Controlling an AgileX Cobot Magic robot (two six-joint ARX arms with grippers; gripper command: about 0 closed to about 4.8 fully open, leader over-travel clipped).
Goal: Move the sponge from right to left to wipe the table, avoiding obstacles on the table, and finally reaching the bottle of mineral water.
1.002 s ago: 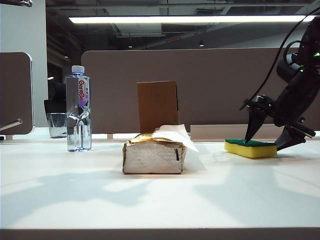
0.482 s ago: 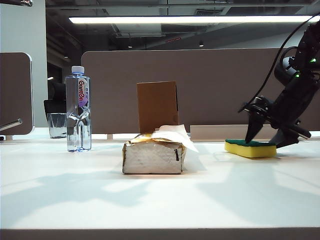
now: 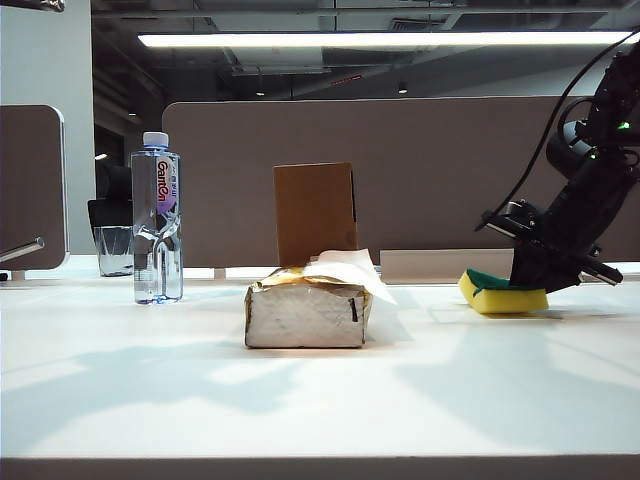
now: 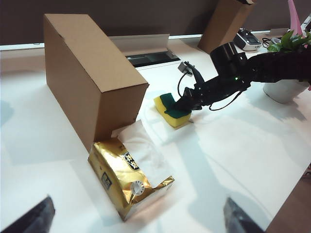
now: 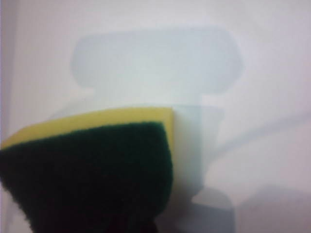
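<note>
With the right claw (image 3: 528, 283) clamping the sponge (image 3: 492, 291) far right of the tissue pack (image 3: 305, 312), wiping is only beginning: the bench (image 3: 300, 400), cardboard box (image 3: 315, 212) and bottle (image 3: 157, 216) are waiting leftward, the left claw (image 4: 136, 218) idling wide to the left of the pack.

Black jointed right arm (image 3: 590, 190) with looping cable, green light, dark claw (image 3: 540, 275).

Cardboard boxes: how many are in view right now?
2. One cardboard box stands directly behind the tissue pack mid-table; a second box leans at the far edge, seen only from the left wrist view. Others may be hidden.
</note>
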